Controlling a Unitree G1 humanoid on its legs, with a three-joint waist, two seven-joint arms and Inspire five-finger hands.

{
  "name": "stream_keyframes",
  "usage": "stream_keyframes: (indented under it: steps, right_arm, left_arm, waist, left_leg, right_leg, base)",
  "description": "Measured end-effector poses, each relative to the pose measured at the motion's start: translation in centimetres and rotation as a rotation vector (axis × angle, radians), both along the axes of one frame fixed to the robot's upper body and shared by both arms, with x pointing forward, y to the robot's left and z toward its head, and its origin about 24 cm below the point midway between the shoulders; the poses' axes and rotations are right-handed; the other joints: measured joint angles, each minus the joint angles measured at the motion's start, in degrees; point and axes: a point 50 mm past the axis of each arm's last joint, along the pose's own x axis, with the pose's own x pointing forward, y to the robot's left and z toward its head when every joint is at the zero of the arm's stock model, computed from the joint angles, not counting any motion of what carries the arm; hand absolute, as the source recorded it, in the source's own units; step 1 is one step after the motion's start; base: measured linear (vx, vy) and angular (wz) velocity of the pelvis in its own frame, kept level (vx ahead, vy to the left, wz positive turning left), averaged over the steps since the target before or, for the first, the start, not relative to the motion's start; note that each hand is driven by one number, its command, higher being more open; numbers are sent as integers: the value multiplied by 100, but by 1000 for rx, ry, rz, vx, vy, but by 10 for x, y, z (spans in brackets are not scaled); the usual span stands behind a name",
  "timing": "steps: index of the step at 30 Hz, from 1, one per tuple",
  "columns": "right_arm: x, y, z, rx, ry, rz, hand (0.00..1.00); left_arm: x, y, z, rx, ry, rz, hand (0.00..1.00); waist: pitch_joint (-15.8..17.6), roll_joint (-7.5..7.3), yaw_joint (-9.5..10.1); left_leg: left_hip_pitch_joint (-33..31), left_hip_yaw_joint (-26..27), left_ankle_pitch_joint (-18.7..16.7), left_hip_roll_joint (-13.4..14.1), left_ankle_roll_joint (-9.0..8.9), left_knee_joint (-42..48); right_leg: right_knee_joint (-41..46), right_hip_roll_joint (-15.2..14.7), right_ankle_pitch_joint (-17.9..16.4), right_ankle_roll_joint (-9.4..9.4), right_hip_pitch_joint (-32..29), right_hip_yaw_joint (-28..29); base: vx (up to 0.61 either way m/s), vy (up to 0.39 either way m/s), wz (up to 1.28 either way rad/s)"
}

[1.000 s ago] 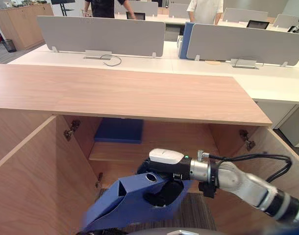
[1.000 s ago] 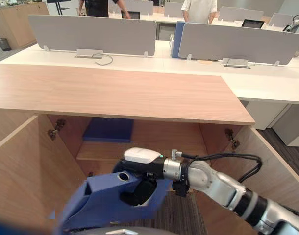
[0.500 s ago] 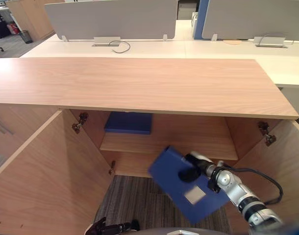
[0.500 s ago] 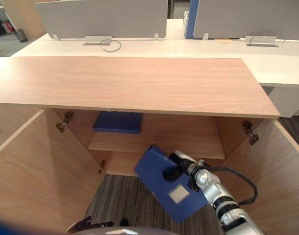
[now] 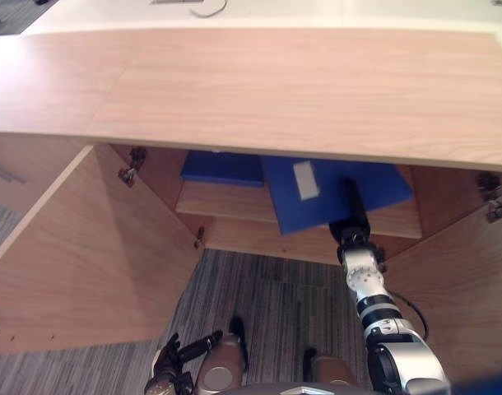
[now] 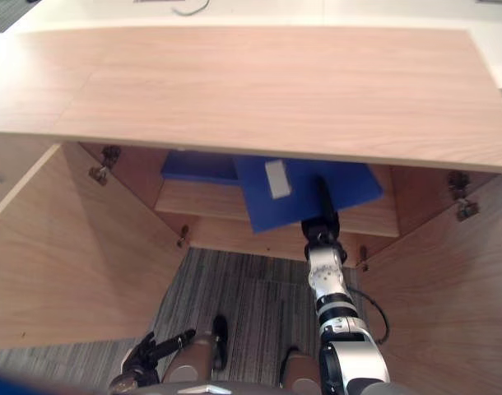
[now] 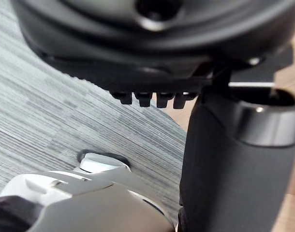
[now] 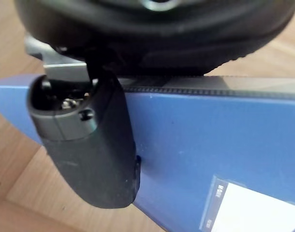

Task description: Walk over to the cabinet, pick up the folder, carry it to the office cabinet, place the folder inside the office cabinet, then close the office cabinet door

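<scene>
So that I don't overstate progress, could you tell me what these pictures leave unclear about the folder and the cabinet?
The folder, held by the right hand: far end under the cabinet top in both eye views, so contact with the shelf is unclear.
The blue item on the shelf: mostly hidden by that top and the folder.
The white label: cut off by the right wrist view's edge, too small elsewhere.
</scene>
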Motion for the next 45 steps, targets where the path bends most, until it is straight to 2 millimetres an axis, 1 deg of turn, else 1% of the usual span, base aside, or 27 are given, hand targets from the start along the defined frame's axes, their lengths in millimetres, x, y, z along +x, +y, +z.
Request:
stream_keyframes:
  steps: [1, 2, 3, 5, 6, 7, 9, 10, 12, 14, 15, 16, 19, 22, 23, 24, 26, 27, 28, 29, 32, 36, 38, 40, 41, 43, 45]
  right_arm:
    - [6, 6, 19, -13, -71, 19, 0]
    - [12, 10, 38, -30, -138, 34, 0]
    - [14, 10, 46, -48, -163, 37, 0]
    - [21, 1, 71, -112, -234, 25, 0]
    - [23, -2, 77, -124, -245, 18, 0]
    - [26, -9, 88, -142, -262, -1, 0]
    - [30, -17, 104, -151, -278, -32, 0]
    - [33, -17, 111, -143, -282, -43, 0]
    - [41, -17, 120, -140, -264, -46, 0]
    - [47, -22, 123, -148, -216, -50, 0]
    - [53, -29, 122, -122, -153, -69, 0]
    - [54, -30, 122, -116, -142, -72, 0]
    - [61, -42, 125, -76, -61, -109, 0]
    - [66, -51, 141, 15, -54, -145, 0]
    - [66, -55, 147, 54, -56, -161, 100]
    - [67, -58, 150, 72, -56, -167, 100]
    - [67, -66, 164, 140, -76, -197, 100]
    - [67, -68, 167, 151, -82, -205, 100]
    - [65, -76, 172, 159, -95, -230, 100]
    - [63, -83, 176, 155, -100, -250, 100]
    - [60, -91, 186, 174, -118, -279, 100]
    - [58, -98, 194, 175, -137, -299, 100]
    - [59, -100, 192, 133, -112, -296, 100]
    - [63, -96, 181, -37, -24, -246, 100]
    - [65, -95, 177, -88, 4, -229, 100]
    - [69, -89, 165, -341, 96, -140, 100]
    - [70, -87, 158, -483, 126, -80, 100]
  left_arm:
    - [3, 3, 3, 0, -26, 23, 100]
    - [6, 6, 5, 6, -52, 52, 100]
    - [7, 8, 7, 8, -66, 63, 100]
    - [15, 11, 13, 1, -143, 91, 100]
    - [17, 12, 15, -3, -159, 101, 100]
    - [21, 13, 18, -4, -189, 116, 100]
    - [29, 15, 22, -5, -218, 133, 100]
    - [31, 16, 23, 5, -218, 138, 100]
    - [26, 16, 17, 7, -154, 137, 100]
    - [13, 7, 6, -33, -60, 137, 100]
    - [5, 2, -1, -73, 1, 170, 100]
    - [5, 3, -1, -73, 2, 172, 100]
    - [8, 1, 1, -72, -13, 170, 100]
    - [15, -3, 4, -69, -41, 151, 100]
    - [17, -4, 5, -69, -52, 152, 100]
    - [18, -5, 6, -70, -57, 151, 100]
    - [22, -7, 8, -67, -73, 143, 100]
    - [22, -7, 8, -68, -74, 142, 100]
    - [23, -8, 9, -66, -76, 137, 100]
    - [23, -9, 9, -64, -75, 132, 100]
    - [22, -10, 8, -70, -74, 141, 100]
    - [19, -12, 8, -71, -69, 132, 100]
    - [18, -14, 7, -71, -62, 115, 100]
    - [14, -9, 8, -61, -66, 110, 100]
    - [13, -9, 8, -61, -64, 107, 100]
    - [11, -7, 10, -57, -75, 60, 100]
    - [9, -6, 12, -59, -84, 21, 100]
  waist:
    - [72, -19, -3]
    - [117, -13, -9]
    - [141, -27, -28]
    - [236, -60, -17]
    - [262, -65, -16]
    - [306, -104, -3]
    - [403, -146, 10]
    - [461, -185, 15]
    - [568, -267, -1]
    - [606, -290, 8]
    - [626, -317, 41]
    - [626, -317, 54]
    - [626, -314, 187]
    - [625, -312, 212]
    - [625, -310, 228]
    - [622, -302, 244]
    - [617, -273, 278]
    - [617, -272, 284]
    - [611, -263, 313]
    - [599, -235, 316]
    - [561, -141, 320]
    - [504, -46, 338]
    - [471, 11, 337]
    - [465, 21, 299]
    - [463, 23, 288]
    - [455, 37, 282]
    - [446, 51, 294]
  left_leg:
    - [-292, 34, -312, 43, -34, 598]
    - [-683, 52, -589, 93, -25, 1221]
    - [-877, 54, -712, 127, -22, 1526]
    - [-1623, 68, -1154, 200, -1, 2579]
    - [-1787, 70, -1239, 202, 20, 2804]
    - [-2108, 101, -1387, 207, 55, 3199]
    - [-2490, 140, -1554, 207, 76, 3673]
    - [-2673, 166, -1631, 209, 92, 3896]
    - [-2835, 212, -1692, 218, 99, 4090]
    - [-2951, 211, -1702, 206, 111, 4156]
    - [-3025, 165, -1691, 172, 129, 4160]
    - [-3034, 154, -1691, 167, 130, 4162]
    - [-3095, 103, -1680, 114, 150, 4162]
    - [-3241, 31, -1654, 24, 189, 4174]
    - [-3259, 18, -1651, -16, 194, 4186]
    - [-3268, 3, -1651, -34, 195, 4197]
    - [-3328, -90, -1651, -76, 195, 4238]
    - [-3337, -103, -1651, -91, 195, 4240]
    - [-3342, -123, -1651, -140, 196, 4251]
    - [-3342, -143, -1652, -191, 195, 4273]
    - [-3344, -202, -1655, -224, 193, 4299]
    - [-3342, -218, -1655, -222, 193, 4299]
    - [-3327, -221, -1655, -218, 193, 4297]
    - [-3213, -219, -1655, -211, 192, 4239]
    - [-3177, -219, -1655, -208, 192, 4220]
    - [-3084, -222, -1656, -195, 190, 4177]
    - [-3055, -223, -1656, -195, 189, 4144]
  right_leg:
    - [470, -8, -378, -4, -279, 114]
    - [1051, -6, -673, 17, -644, 208]
    - [1361, -7, -808, 33, -840, 263]
    - [2420, 9, -1228, 146, -1626, 469]
    - [2648, 3, -1310, 176, -1802, 520]
    - [3064, -10, -1468, 251, -2146, 636]
    - [3562, -33, -1649, 333, -2564, 775]
    - [3799, -42, -1734, 364, -2776, 855]
    - [4007, -48, -1790, 391, -2967, 930]
    - [4055, -69, -1795, 400, -3068, 942]
    - [4055, -112, -1798, 395, -3097, 885]
    - [4055, -115, -1799, 392, -3100, 875]
    - [4055, -165, -1825, 373, -3112, 811]
    - [4071, -264, -1849, 370, -3182, 710]
    - [4091, -314, -1865, 381, -3183, 688]
    - [4102, -332, -1867, 384, -3180, 675]
    - [4112, -370, -1876, 373, -3175, 585]
    - [4118, -388, -1885, 370, -3172, 566]
    - [4145, -436, -1923, 372, -3155, 546]
    - [4167, -501, -1977, 367, -3119, 507]
    - [4176, -533, -2014, 354, -3060, 434]
    - [4174, -533, -2019, 346, -3046, 411]
    - [4162, -533, -2019, 346, -3024, 401]
    - [4098, -527, -2018, 346, -2917, 393]
    - [4078, -526, -2017, 345, -2879, 387]
    - [4032, -520, -2017, 345, -2787, 368]
    - [3996, -521, -2017, 345, -2756, 356]
  base:
    - [-167, 3, -33]
    - [-163, 18, -31]
    - [-150, 41, -29]
    - [-136, 66, -22]
    - [-137, 94, -16]
    - [-138, 105, -10]
    - [-146, 116, -10]
    - [-110, 97, -8]
    - [-86, 90, -7]
    - [-49, 70, 7]
    - [-24, 51, 15]
    - [-16, 45, 18]
    - [7, 16, 13]
    - [21, 16, 21]
    - [23, 23, 16]
    - [18, 26, 15]
    - [2, 26, 13]
    - [-15, 14, 18]
    - [-17, 1, 23]
    - [-27, 0, 24]
    - [-41, -2, 13]
    - [-10, -1, 1]
    - [0, 0, 0]
    - [0, 0, 0]
    - [0, 0, 0]
    - [0, 0, 0]
    - [0, 0, 0]
